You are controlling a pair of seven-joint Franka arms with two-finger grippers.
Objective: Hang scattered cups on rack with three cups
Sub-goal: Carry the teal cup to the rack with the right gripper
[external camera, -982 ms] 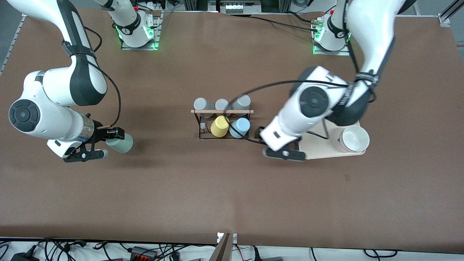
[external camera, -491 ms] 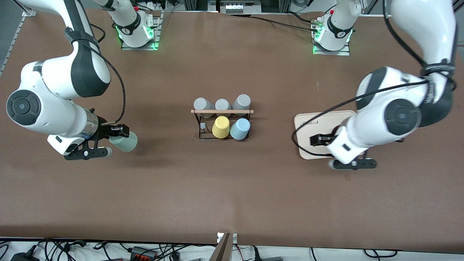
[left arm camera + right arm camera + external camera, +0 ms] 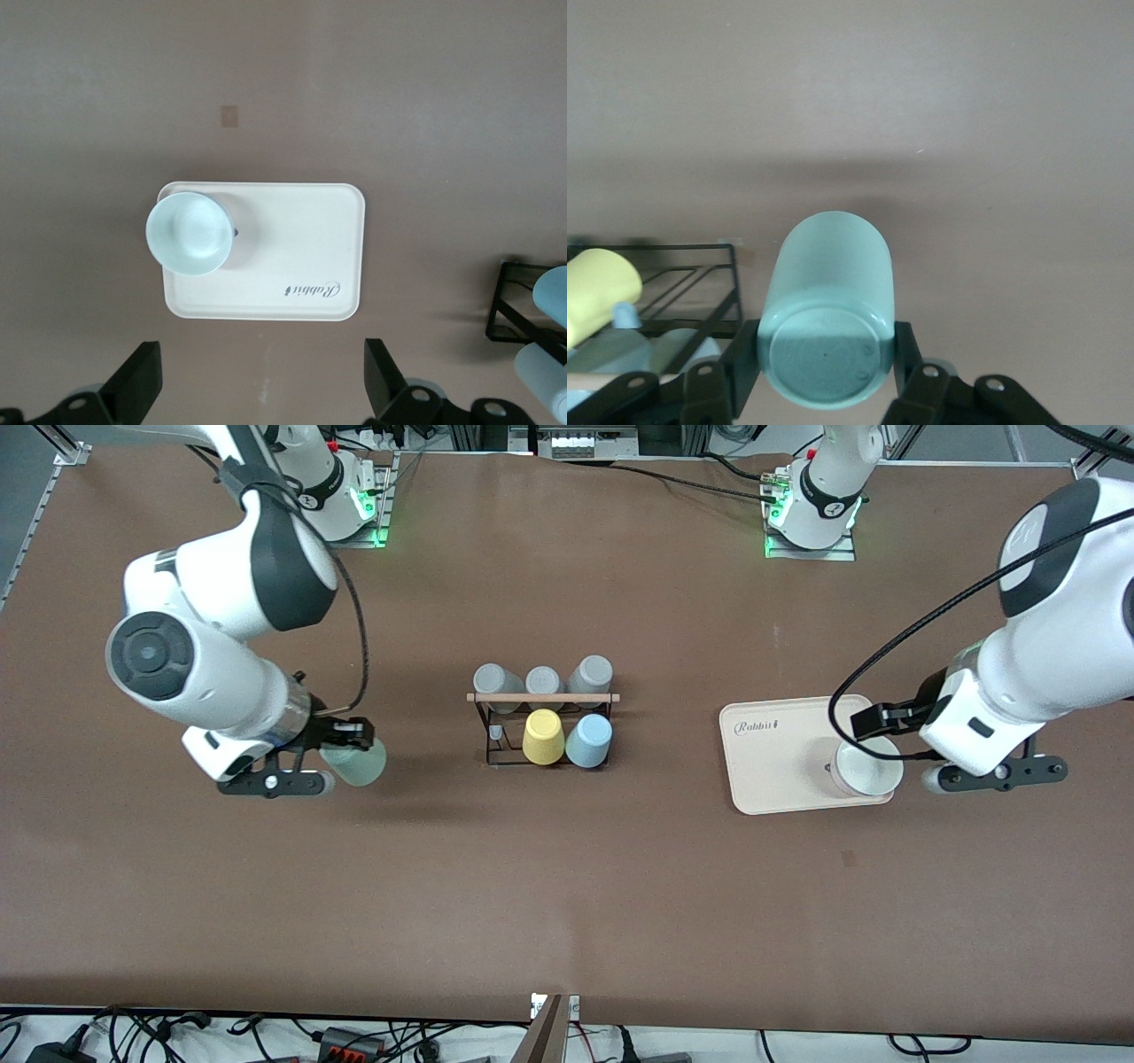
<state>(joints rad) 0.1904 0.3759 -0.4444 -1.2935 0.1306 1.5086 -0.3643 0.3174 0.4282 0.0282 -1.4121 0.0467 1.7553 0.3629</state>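
Note:
My right gripper [image 3: 341, 757] is shut on the pale sage-green cup [image 3: 363, 766] and holds it upside down above the table, between the right arm's end and the rack. In the right wrist view the cup [image 3: 828, 310] sits between both fingers [image 3: 740, 363]. The black wire rack [image 3: 542, 755] with its wooden rod carries three grey cups [image 3: 542, 682] on the row farther from the front camera. The light blue cup [image 3: 589, 740] and a yellow cup [image 3: 541, 736] hang on the nearer row. My left gripper [image 3: 897, 751] is open and empty, up over the tray's end.
A beige tray [image 3: 780, 757] lies toward the left arm's end of the table, with a white bowl [image 3: 864, 766] on it. Both show in the left wrist view, the tray [image 3: 292, 239] and the bowl [image 3: 188, 235]. The rack's edge [image 3: 518, 314] shows there too.
My right gripper has carried the green cup toward the rack. My left arm has swung away from the rack, across the tray, to the tray's end by the bowl.

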